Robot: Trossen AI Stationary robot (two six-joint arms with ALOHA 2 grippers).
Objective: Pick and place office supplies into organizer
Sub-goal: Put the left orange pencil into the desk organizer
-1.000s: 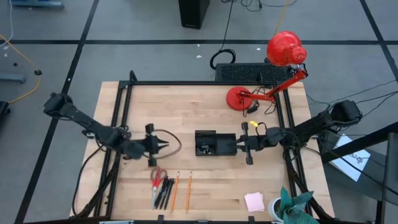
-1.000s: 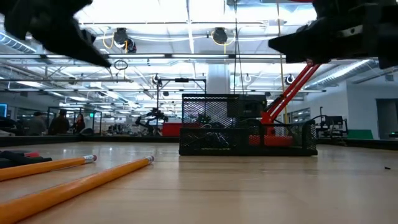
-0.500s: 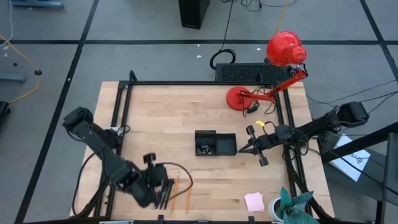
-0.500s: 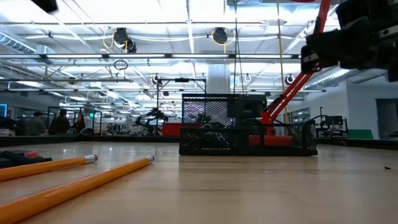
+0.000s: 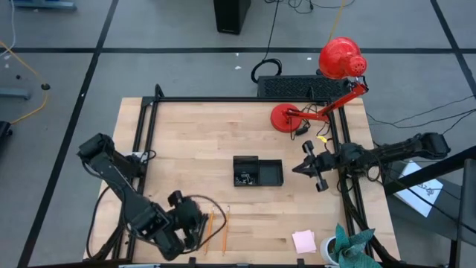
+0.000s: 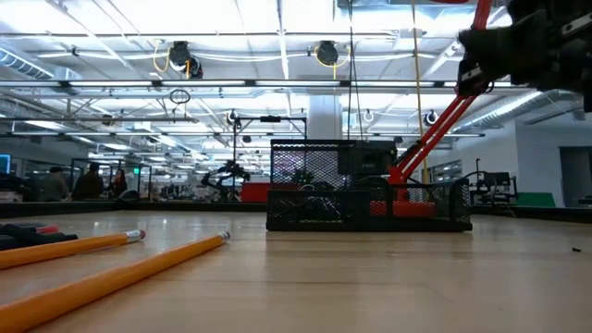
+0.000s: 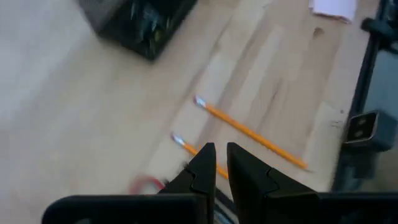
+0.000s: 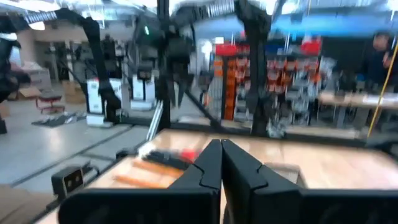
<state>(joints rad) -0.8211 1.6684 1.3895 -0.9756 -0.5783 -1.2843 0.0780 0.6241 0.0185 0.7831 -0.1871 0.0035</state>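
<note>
The black organizer tray (image 5: 257, 171) stands mid-table, with small items in its left compartment. Red-handled scissors and black pens lie near the near edge, mostly hidden under my left gripper (image 5: 192, 223) in the high view. Two orange pencils (image 5: 217, 227) lie flat just right of it. In the left wrist view the slightly open left gripper (image 7: 221, 158) hovers over one pencil (image 7: 186, 147), beside the scissors' red handle (image 7: 146, 184). The pink sticky pad (image 5: 303, 240) lies near the near right corner. My right gripper (image 5: 303, 170), shut (image 8: 221, 150), hangs right of the organizer.
A red desk lamp stands with its round base (image 5: 286, 117) at the far right of the table. A teal potted plant sits at the near right corner. A black frame rail (image 5: 223, 100) runs along the table's far edge. Bare wood lies between organizer and pencils.
My left gripper has swung from left of the organizer toward the table's near edge and tipped down over the scissors, pens and pencils. My right gripper has drawn back from the organizer's right end toward the right edge and risen. The objects have stayed put.
</note>
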